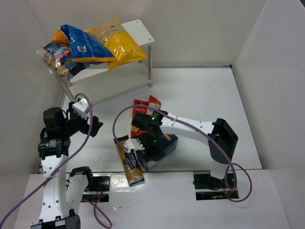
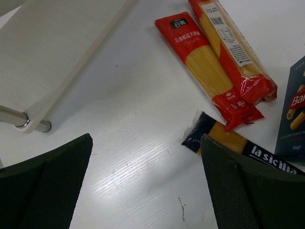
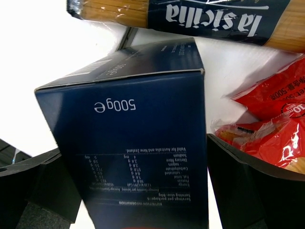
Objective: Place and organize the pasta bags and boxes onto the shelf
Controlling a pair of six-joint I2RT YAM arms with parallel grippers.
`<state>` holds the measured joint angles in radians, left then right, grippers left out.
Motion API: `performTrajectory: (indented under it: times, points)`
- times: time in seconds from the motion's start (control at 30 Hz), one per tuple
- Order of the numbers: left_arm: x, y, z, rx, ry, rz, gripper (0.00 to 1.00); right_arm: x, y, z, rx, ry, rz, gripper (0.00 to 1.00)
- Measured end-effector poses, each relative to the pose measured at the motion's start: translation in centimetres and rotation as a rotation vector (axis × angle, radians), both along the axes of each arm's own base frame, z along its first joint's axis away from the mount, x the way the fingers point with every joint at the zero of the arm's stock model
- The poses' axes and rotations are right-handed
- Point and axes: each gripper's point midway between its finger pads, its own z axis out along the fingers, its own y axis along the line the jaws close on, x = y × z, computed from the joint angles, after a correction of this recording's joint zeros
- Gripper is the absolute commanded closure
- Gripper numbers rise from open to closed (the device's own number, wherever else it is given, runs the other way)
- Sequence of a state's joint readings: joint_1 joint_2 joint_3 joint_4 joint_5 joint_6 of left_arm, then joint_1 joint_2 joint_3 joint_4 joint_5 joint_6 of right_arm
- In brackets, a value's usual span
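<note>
While flat, spaghetti packet [image 1: 129, 164] lengthwise near-far.

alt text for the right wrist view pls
A dark blue pasta box, marked 500g, sits between the fingers of the right pincer; whether they grip it is unclear. Beyond it lie a la sicilia spaghetti packet and red spaghetti packets.

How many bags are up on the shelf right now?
4, all piled on the top board: clear bag at left end, blue bag over orange bag, yellow bag rightmost. More may be hidden underneath.
</note>
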<state>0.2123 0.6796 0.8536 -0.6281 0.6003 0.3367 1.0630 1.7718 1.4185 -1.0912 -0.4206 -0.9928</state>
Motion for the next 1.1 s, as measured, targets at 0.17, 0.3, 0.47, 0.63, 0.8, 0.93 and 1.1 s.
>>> performTrajectory:
  times: [0.17,0.3,0.47,0.63,0.8,0.93,1.1]
  points:
    - [-0.1,0.1,0.1,0.006,-0.009,0.006,0.0,0.3,-0.3,-1.2,-0.014,-0.023,-0.014,0.0]
    - [0.0,0.3,0.1,0.012,-0.008,0.016,0.0,1.1,-0.2,-1.8,-0.009,-0.062,-0.035,0.0]
    - [-0.1,0.3,0.2,0.014,-0.013,0.017,0.0,3.0,0.1,-1.9,0.023,-0.084,-0.121,0.13]
    - [-0.1,0.3,0.2,0.014,-0.014,0.017,0.0,5.4,-0.4,-1.6,0.041,-0.067,-0.27,0.46]
    - [-0.2,0.3,0.4,0.016,-0.021,0.017,0.0,6.6,-0.8,-1.5,0.042,-0.065,-0.35,0.75]
    - [-0.2,0.3,0.4,0.016,-0.023,0.018,0.0,7.0,-0.8,-1.5,0.043,-0.059,-0.382,0.84]
    - [-0.2,0.3,0.4,0.016,-0.025,0.017,0.0,8.0,-0.9,-0.9,0.058,-0.019,-0.448,0.94]
